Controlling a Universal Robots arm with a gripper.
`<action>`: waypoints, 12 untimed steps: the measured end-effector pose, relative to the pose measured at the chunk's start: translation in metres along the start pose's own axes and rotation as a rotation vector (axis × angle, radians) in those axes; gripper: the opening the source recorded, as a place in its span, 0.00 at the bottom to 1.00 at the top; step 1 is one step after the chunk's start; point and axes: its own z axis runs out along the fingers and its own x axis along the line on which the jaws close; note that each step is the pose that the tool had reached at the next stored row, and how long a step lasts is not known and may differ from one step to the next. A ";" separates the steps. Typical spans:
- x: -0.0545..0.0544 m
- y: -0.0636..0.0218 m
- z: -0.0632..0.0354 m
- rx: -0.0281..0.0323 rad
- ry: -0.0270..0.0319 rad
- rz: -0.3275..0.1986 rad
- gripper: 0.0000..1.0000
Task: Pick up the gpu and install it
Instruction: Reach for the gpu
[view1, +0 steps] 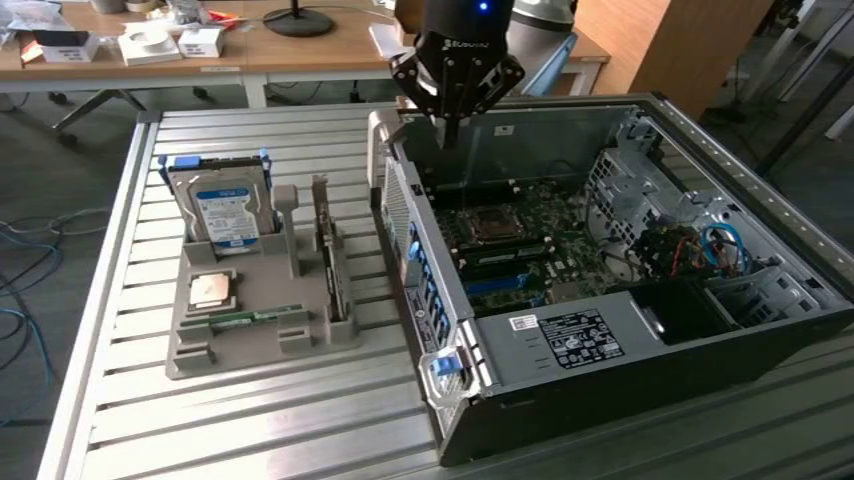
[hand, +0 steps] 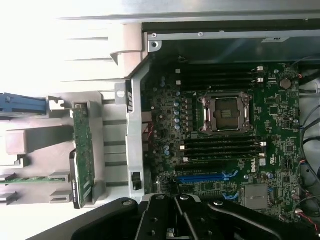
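gpu, a thin dark-green circuit card with a silvery bracket strip (view1: 330, 262), stands on edge in a grey plastic parts holder (view1: 200, 355). It's just outside the open black-and-silver computer case (view1: 667, 380), on the exterior view's left. Its long axis runs parallel to that case wall. The black gripper (view1: 451, 132) hangs over the case's far end, just inside the same wall, fingers pinched together and holding nothing. From the gripper, the card sits across the case wall, toward the case's near end. Not picked yet.
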 end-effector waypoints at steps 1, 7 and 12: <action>0.002 -0.0002 0.0000 0.0000 0.0000 0.000 0.11; 0.015 -0.0011 -0.0004 0.0000 -0.0001 0.000 0.11; 0.026 -0.0020 -0.0006 -0.0001 -0.0002 0.001 0.11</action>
